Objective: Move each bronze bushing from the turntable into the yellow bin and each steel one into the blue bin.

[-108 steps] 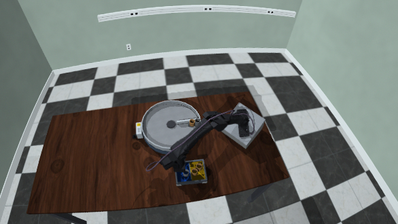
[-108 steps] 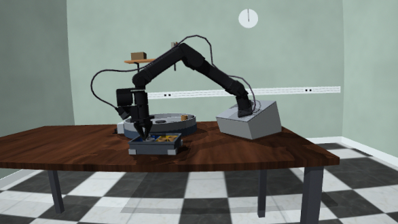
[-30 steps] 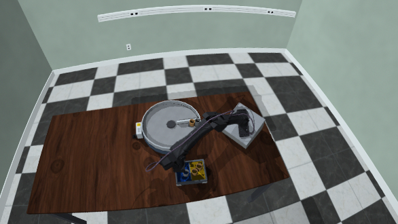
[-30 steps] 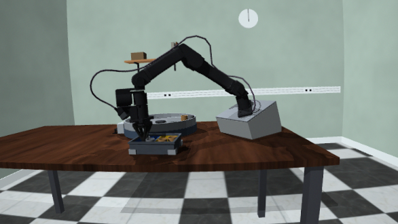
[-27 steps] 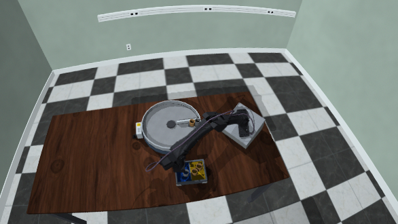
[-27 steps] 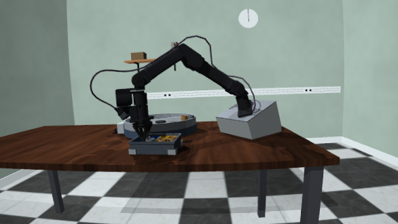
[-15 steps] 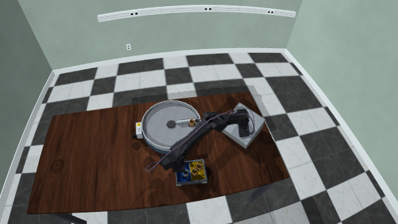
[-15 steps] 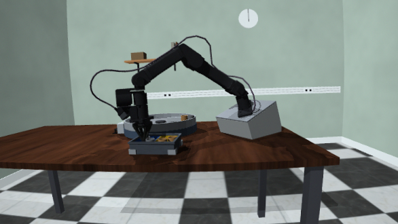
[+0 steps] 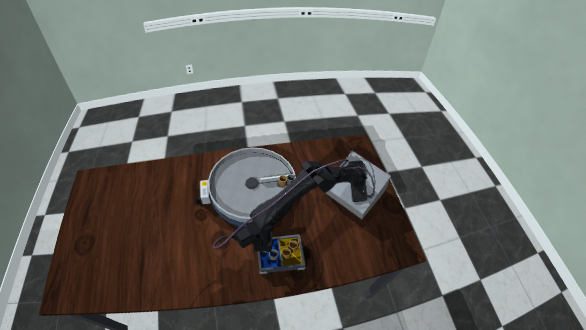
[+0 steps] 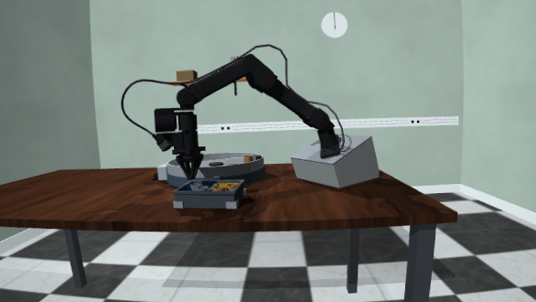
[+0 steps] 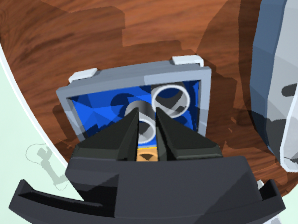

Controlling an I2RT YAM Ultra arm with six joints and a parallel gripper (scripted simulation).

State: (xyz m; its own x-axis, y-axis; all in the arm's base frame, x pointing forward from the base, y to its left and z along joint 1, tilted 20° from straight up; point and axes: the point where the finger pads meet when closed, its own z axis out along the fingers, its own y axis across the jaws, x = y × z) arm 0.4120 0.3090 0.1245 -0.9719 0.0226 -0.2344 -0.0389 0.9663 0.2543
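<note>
Dark wooden table (image 9: 125, 225) under pale green walls. Black parallel gripper (image 11: 148, 137) hung directly over blue bin compartment (image 11: 100, 111), fingers parted slightly, gripping nothing; two steel ring bushings (image 11: 170, 99) lay below in it. One bronze cylindrical bushing (image 9: 283, 180) stood on grey round turntable (image 9: 230, 182), up and back from the gripper, near the arm's base.

Arm: black six-joint arm (image 10: 274, 89) arches up from its grey pedestal (image 10: 361, 160), elbow high, forearm sloping down away from the pedestal.
Wrist: vertical, pointing straight down.
Gripper: gripper (image 11: 149, 137) hangs far out from the pedestal, fingers slightly parted with a narrow gap, gripping nothing.
Cable: loops off the wrist.
</note>
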